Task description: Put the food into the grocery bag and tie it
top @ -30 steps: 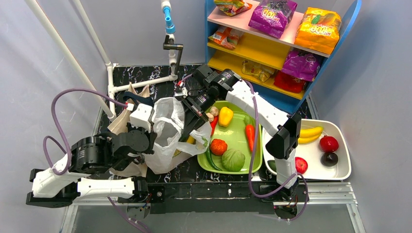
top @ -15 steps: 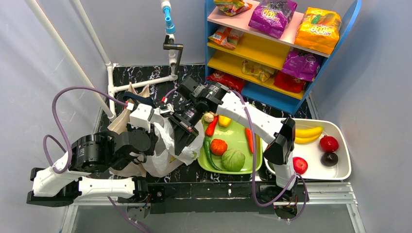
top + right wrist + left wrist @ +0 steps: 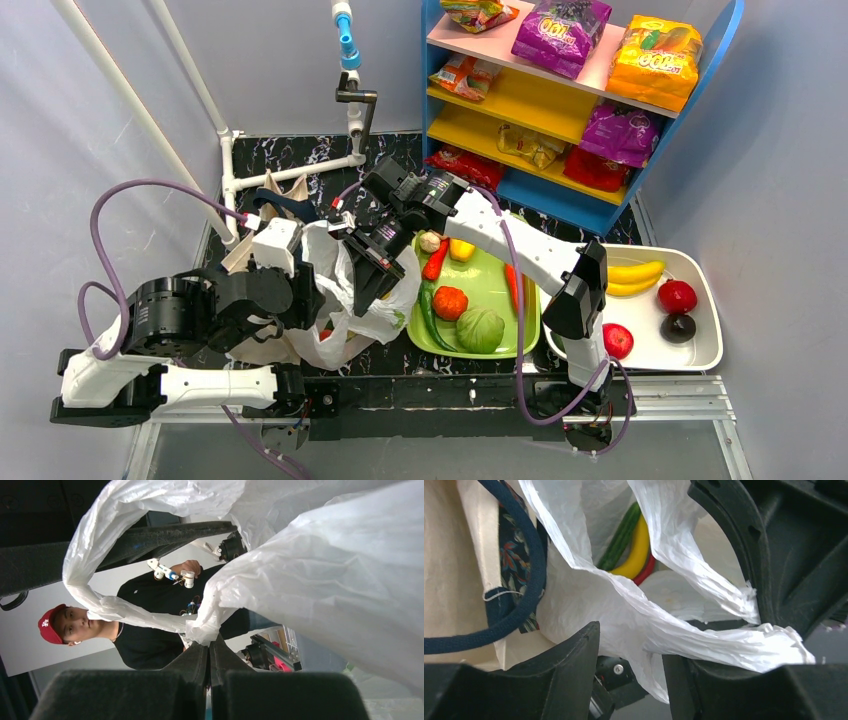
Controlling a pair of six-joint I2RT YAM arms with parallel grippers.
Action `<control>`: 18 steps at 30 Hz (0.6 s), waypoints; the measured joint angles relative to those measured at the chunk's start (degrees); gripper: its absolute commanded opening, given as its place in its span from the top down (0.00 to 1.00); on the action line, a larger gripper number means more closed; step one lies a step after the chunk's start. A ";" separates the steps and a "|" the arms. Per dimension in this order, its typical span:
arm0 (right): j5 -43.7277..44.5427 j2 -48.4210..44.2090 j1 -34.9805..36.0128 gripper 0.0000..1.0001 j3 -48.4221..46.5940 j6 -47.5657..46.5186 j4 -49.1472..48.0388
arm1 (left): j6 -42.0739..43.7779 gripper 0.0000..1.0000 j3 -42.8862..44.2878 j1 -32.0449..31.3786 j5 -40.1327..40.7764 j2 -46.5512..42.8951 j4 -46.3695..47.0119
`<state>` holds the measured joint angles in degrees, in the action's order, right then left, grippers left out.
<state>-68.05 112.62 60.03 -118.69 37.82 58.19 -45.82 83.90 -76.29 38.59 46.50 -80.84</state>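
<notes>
The right claw [image 3: 209, 647] is being held still over the grocery bag [image 3: 395, 305], which is lying on the table [image 3: 330, 185] between both arms. One handle is being pinched, while plastic just to its left is being straddled by the spread left claw [image 3: 630, 647].

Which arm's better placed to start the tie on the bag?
Right. The right tool is shut on a twisted strip of the bag, so it can likely pull straight away. The left tool is open, plastic only lying loose inside it; it would have to close first.
</notes>
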 measured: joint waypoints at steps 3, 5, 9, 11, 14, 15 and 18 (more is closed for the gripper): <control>0.04 0.00 0.00 0.99 0.07 0.63 -0.17 | -0.48 0.53 1.05 0.00 -3.17 0.00 -1.16; 0.02 0.00 0.00 0.99 0.07 0.92 -0.20 | -0.48 0.52 1.55 0.00 -5.62 0.00 -1.90; 0.04 0.00 0.00 0.99 0.07 1.01 -0.17 | 0.44 0.53 3.85 0.00 -10.80 0.07 -3.19; 0.02 0.00 0.00 0.99 0.07 1.01 -0.15 | 1.20 0.57 5.79 0.00 -13.31 0.13 -3.74; 0.02 0.00 0.00 0.99 0.07 0.98 -0.11 | 1.79 0.68 7.93 0.00 -16.46 0.20 -4.24; 0.02 0.00 0.00 0.99 0.07 0.98 -0.09 | 1.97 0.70 8.44 0.00 -17.59 0.26 -4.52; 0.00 0.00 0.00 0.99 0.07 0.96 -0.07 | 2.16 0.72 8.55 0.00 -20.83 0.39 -4.28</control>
<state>-68.05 112.62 60.03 -118.63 38.79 58.13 -43.66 92.44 -76.29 17.76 46.89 -85.12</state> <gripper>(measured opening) 0.029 0.301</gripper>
